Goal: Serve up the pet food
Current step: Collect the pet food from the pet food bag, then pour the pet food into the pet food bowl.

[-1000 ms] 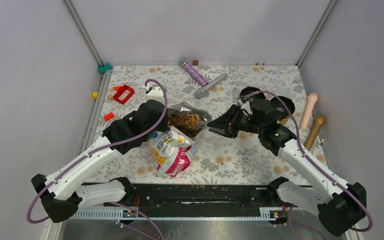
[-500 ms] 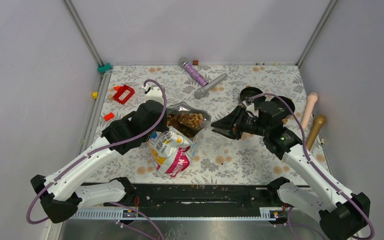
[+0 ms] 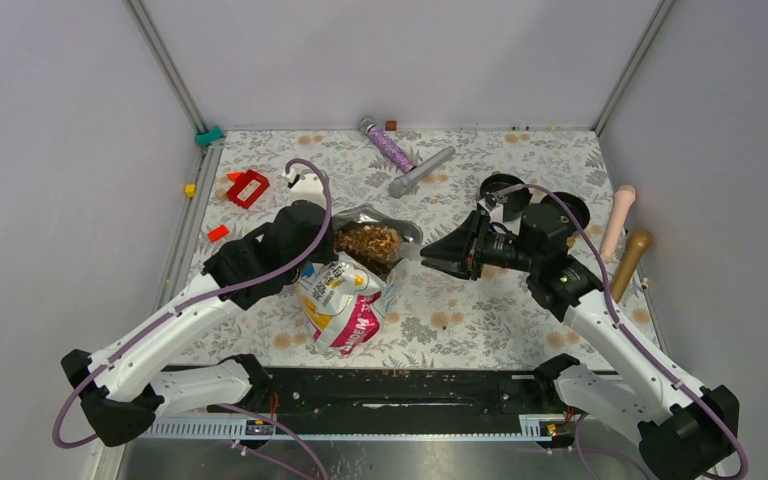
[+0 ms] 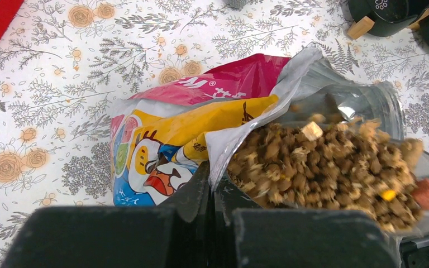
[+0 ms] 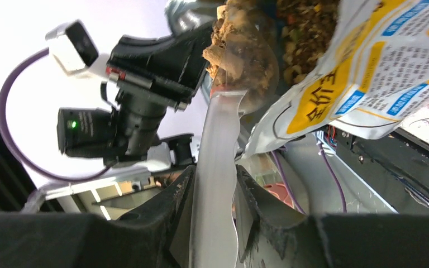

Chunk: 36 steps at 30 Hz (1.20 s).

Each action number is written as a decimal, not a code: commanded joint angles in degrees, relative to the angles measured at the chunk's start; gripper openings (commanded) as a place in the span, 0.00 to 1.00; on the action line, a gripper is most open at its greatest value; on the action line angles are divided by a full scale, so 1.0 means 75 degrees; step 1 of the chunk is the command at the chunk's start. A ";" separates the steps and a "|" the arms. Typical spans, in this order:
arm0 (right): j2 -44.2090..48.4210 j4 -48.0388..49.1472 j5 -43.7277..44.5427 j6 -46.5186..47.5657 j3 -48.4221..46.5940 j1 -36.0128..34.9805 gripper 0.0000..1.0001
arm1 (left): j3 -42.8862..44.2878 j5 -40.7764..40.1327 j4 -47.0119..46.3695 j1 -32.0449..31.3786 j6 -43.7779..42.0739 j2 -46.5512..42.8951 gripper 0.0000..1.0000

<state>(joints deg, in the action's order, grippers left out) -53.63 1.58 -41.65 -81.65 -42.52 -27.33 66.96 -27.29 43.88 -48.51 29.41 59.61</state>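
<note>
**Floral table, bag open, scoop loaded**

Floral table (image 3: 480,320), lilac walls all round. The bag (image 3: 345,305) stands leaning mid-table with its mouth facing up. The kibble (image 4: 324,167) is heaped in the silver-lined mouth.

My left gripper (image 4: 212,187) has its fingers clenched on the film at the bag's rim, which props the mouth open. My right gripper (image 5: 215,184) pinches the flat handle of a clear scoop (image 5: 240,61). The scoop's cup sits at the bag mouth, piled with kibble above its edge. I can't tell from here whether the cup is level.

Handling, my read:
- The kibble is dry, light and loose. Fingers can't pinch it, so it only travels in the scoop. It will roll off on any tilt or jerk, and with this heap I expect some loss.
- The scoop handle looks thin, smooth and a bit springy, so it may twist in the pinch. Gripping across the flat faces at mid-handle, not by the side edges as now, is the sane hold.
- The bag is glossy soft film, slippery, and collapses if released. The rim is the right place to hold it, and a folded edge would give more bite.

The black bowls (image 3: 503,187) sit far right behind my right arm, well apart from the bag. I take them as the drop point.
</note>
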 commanded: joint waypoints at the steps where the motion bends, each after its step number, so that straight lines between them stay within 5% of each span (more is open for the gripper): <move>1: 0.0240 0.1121 -0.0734 0.0117 -0.0301 -0.0021 0.00 | 0.0053 0.0188 -0.0671 -0.0099 0.0217 -0.0128 0.00; 21: 0.0040 0.2073 -0.0606 -0.0402 0.0185 -0.0024 0.00 | 0.0041 -0.0060 -0.0626 -0.0102 0.0445 -0.0333 0.00; 36: 0.0424 0.2014 -0.0333 -0.0293 0.0366 -0.0001 0.00 | 0.0145 -0.1369 -0.0078 -0.0083 0.1069 -0.0486 0.00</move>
<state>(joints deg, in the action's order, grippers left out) -52.31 12.71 -45.08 -83.83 -39.33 -27.38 66.61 -32.71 45.84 -48.75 35.00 58.33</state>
